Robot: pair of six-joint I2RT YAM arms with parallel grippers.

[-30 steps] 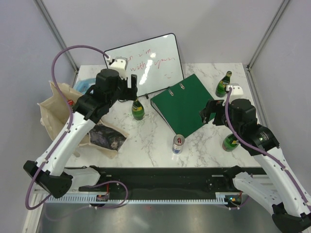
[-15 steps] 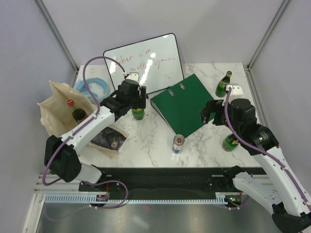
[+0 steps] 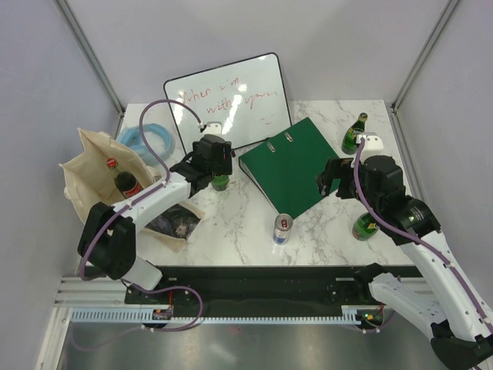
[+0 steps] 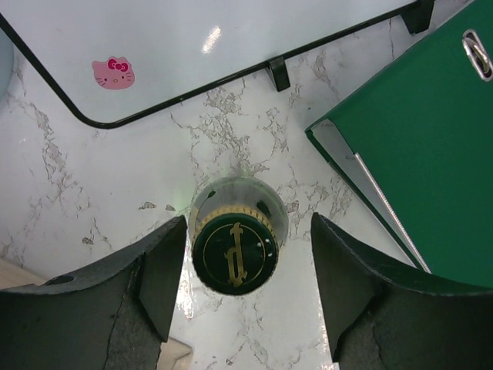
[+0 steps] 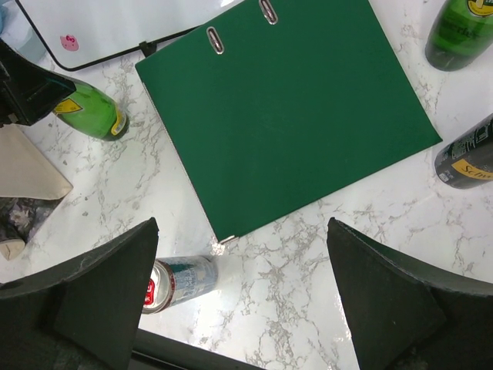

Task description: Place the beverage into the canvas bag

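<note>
Left gripper (image 4: pixel 240 266) hangs open, one finger on each side of a green bottle (image 4: pixel 235 257).
Canvas bag (image 3: pixel 77 171) stands open with a cola bottle (image 3: pixel 125 184) inside; right gripper (image 5: pixel 243 254) is open too.

**A:** L arm (image 3: pixel 146 202) status?
**B:** stretched fwd and inward from its base, low. left gripper (image 4: pixel 246 231) pointing down at a slant, jaws spread wide.
**A:** and R arm (image 3: pixel 416 223)?
**B:** elbow bent, held up higher, wrist tipped down. right gripper (image 5: pixel 243 231) jaws wide apart too. Grippers well apart from each other.
</note>
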